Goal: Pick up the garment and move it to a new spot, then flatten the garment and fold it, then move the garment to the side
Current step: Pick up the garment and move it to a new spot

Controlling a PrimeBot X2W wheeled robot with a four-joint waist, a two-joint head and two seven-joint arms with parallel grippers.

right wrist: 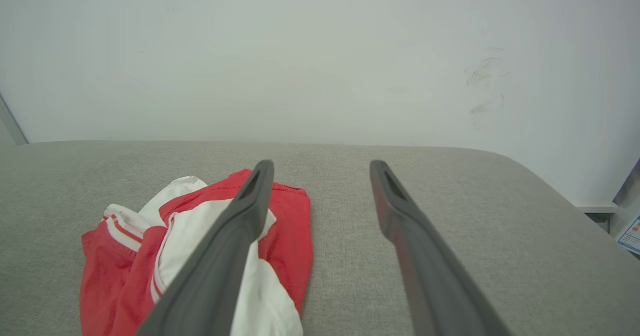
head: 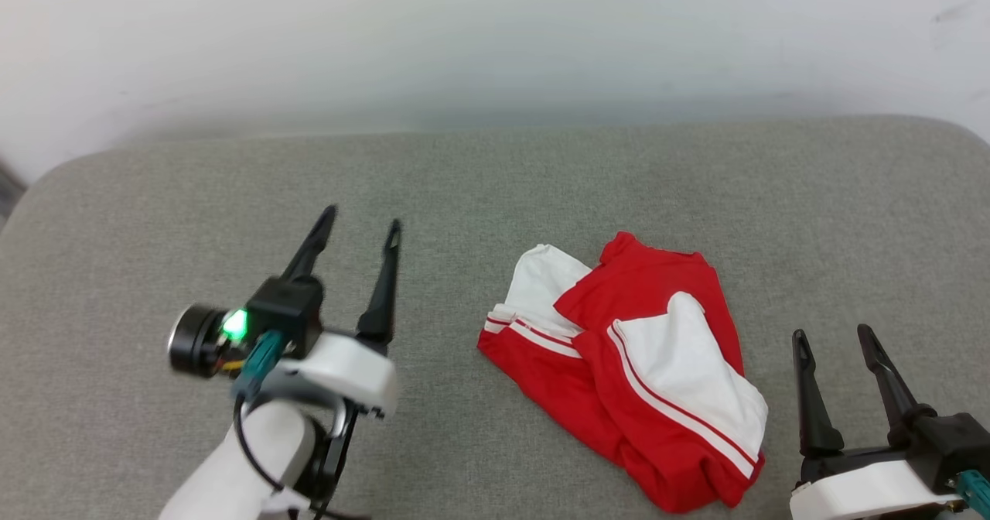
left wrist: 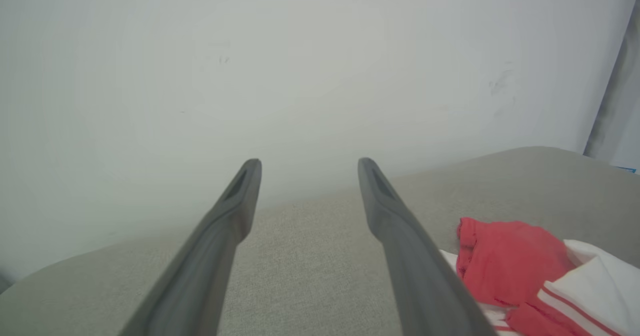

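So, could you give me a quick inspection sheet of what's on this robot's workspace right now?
Surface: grey fabric pad with rounded corners.
Job's things: red jersey shirt with white sleeves and striped trim, crumpled in a heap right of centre, not flattened or folded.
Clutter: nothing seen.
Grippers: left gripper open and empty, left of the shirt; right gripper open and empty, by its right edge; neither touches it.
Cables: black cable looping at the left wrist.
Surroundings: pale wall behind, with faint scuff marks.
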